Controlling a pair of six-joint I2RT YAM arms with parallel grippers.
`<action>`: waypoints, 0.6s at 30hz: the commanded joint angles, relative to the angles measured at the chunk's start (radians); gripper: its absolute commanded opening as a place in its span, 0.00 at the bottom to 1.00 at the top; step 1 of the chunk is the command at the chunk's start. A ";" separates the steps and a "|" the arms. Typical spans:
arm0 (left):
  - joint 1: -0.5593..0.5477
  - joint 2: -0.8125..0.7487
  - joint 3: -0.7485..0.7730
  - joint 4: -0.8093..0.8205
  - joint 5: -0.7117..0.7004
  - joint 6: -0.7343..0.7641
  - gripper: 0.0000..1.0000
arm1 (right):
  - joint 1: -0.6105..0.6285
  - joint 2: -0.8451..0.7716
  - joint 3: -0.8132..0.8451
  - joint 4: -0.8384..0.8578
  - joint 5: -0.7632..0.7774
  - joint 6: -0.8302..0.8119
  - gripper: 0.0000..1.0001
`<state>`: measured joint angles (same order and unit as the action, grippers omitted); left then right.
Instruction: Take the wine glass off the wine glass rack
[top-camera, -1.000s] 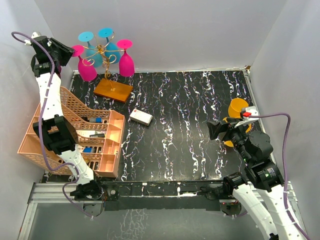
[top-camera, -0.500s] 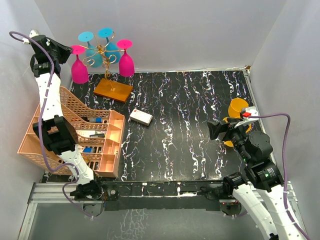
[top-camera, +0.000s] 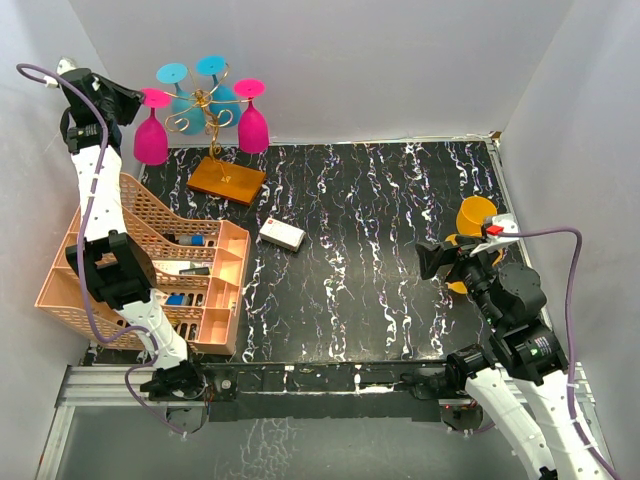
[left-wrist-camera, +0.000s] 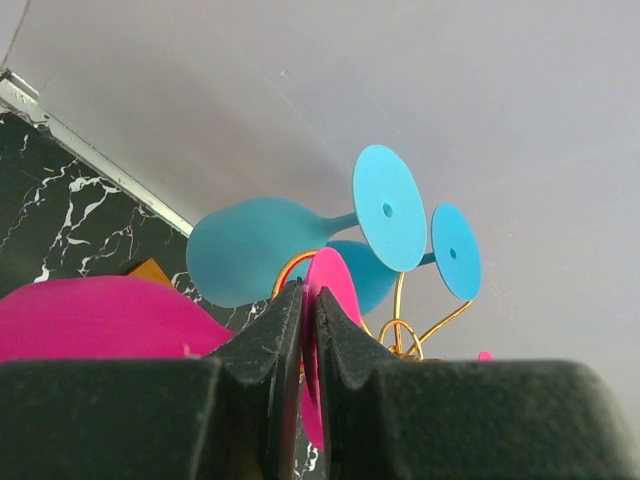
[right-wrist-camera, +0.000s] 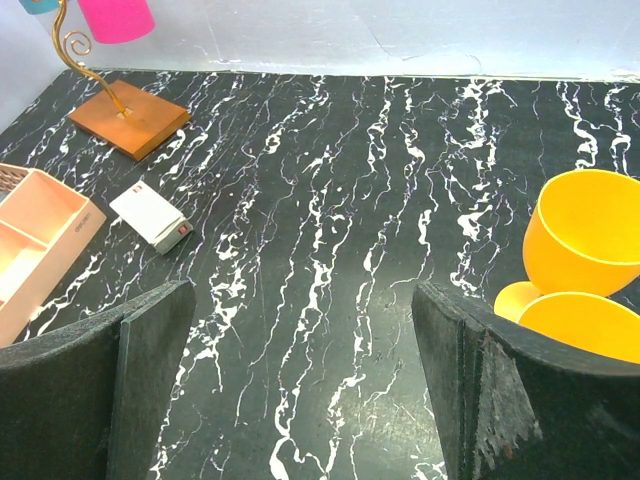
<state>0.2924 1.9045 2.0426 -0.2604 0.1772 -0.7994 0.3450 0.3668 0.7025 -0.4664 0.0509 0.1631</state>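
Observation:
The gold wire wine glass rack stands on its orange-brown wooden base at the far left. Two blue glasses and a pink glass hang from it. My left gripper is shut on the round foot of another pink wine glass, whose bowl hangs down just left of the rack. In the left wrist view my fingers pinch that foot, with the gold wire right behind it. I cannot tell whether foot and wire touch. My right gripper is open and empty, high at the right.
A peach lattice basket with small items sits at the left. A white box lies near the middle. Two yellow glasses lie beside my right gripper and also show in the right wrist view.
My left gripper has risen slightly, and the held pink glass's bowl has swung left, away from the rack's pole. The right arm has not moved.

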 joint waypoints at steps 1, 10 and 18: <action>-0.001 -0.048 0.047 0.015 -0.019 -0.017 0.00 | 0.005 -0.013 -0.007 0.070 0.018 -0.009 0.99; -0.001 -0.036 0.052 0.063 -0.038 -0.090 0.00 | 0.005 -0.017 -0.009 0.072 0.021 -0.010 0.99; -0.001 0.041 0.146 0.065 -0.001 -0.139 0.00 | 0.006 -0.017 -0.011 0.073 0.024 -0.011 0.99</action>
<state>0.2920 1.9301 2.1036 -0.2317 0.1570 -0.9066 0.3462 0.3588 0.6899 -0.4591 0.0559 0.1623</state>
